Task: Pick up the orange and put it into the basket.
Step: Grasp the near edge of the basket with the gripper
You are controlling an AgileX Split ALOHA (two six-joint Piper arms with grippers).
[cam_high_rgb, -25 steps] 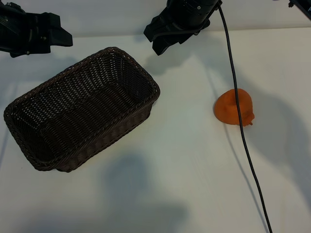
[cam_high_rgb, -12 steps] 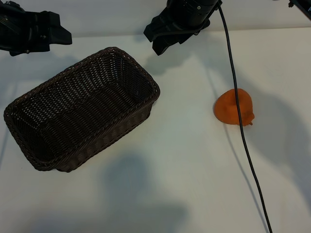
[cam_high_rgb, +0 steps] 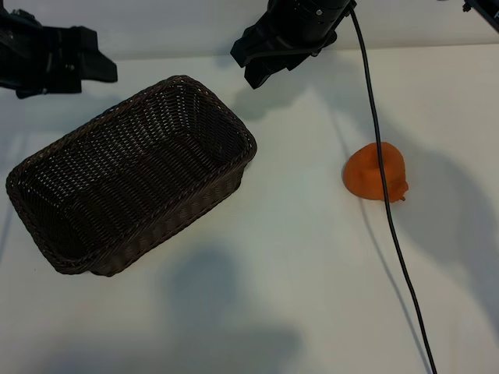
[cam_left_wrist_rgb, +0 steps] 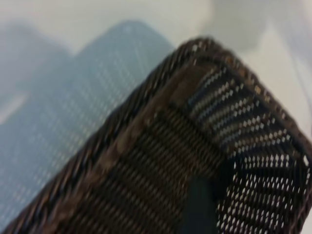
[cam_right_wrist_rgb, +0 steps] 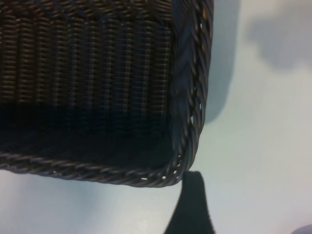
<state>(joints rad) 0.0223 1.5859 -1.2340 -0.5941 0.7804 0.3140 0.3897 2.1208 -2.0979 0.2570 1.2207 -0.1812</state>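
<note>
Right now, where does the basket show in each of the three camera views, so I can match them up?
Exterior view: the basket lies at left of centre, set diagonally on the table.
Left wrist view: one rounded corner of it fills most of the picture.
Right wrist view: its inside and another corner fill the upper part.
Shared landmark: the braided rim, seen in all three.

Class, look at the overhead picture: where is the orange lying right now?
In the exterior view the orange lies on the white table at the right, well apart from the basket at the left, with a black cable crossing over it.
</note>
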